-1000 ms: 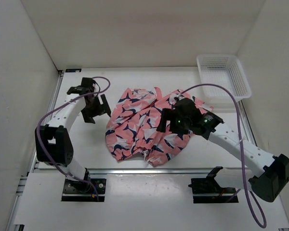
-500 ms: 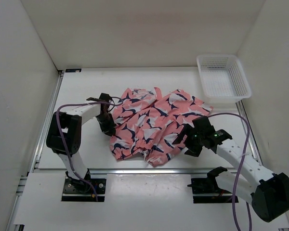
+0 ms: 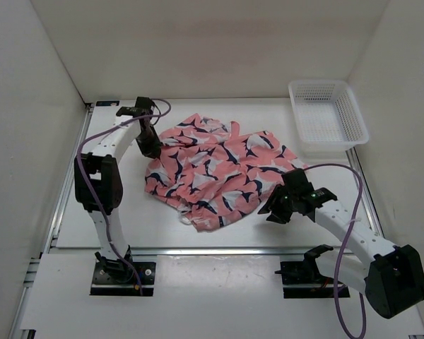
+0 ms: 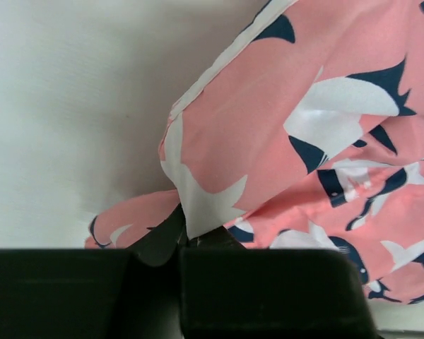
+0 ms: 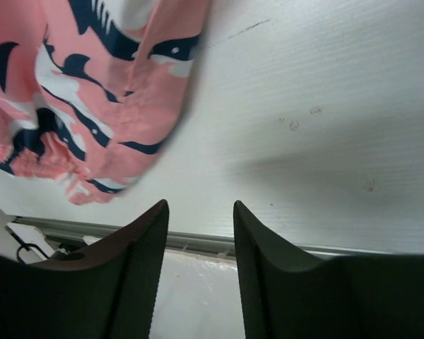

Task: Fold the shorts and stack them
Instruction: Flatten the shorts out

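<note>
The coral-pink shorts [image 3: 215, 169] with navy-and-white shark shapes lie crumpled in the middle of the table. My left gripper [image 3: 153, 146] is at their far left corner, shut on a fold of the shorts [image 4: 283, 134]. In the left wrist view the cloth is pinched at my left gripper [image 4: 186, 236] and stretches away up to the right. My right gripper [image 3: 273, 210] sits just off the shorts' near right edge. In the right wrist view my right gripper [image 5: 199, 212] is open with only bare table between its fingers, and the shorts [image 5: 92, 92] lie to its upper left.
A white mesh basket [image 3: 328, 113] stands at the back right corner. White walls close in the table on the left, back and right. A metal rail [image 3: 212, 251] runs along the table's near edge, close under the right gripper.
The left gripper has shut on the shorts' left edge and pulled it toward the back left, shifting the cloth. The right gripper left the shorts, moved to the near right, and its jaws narrowed.
</note>
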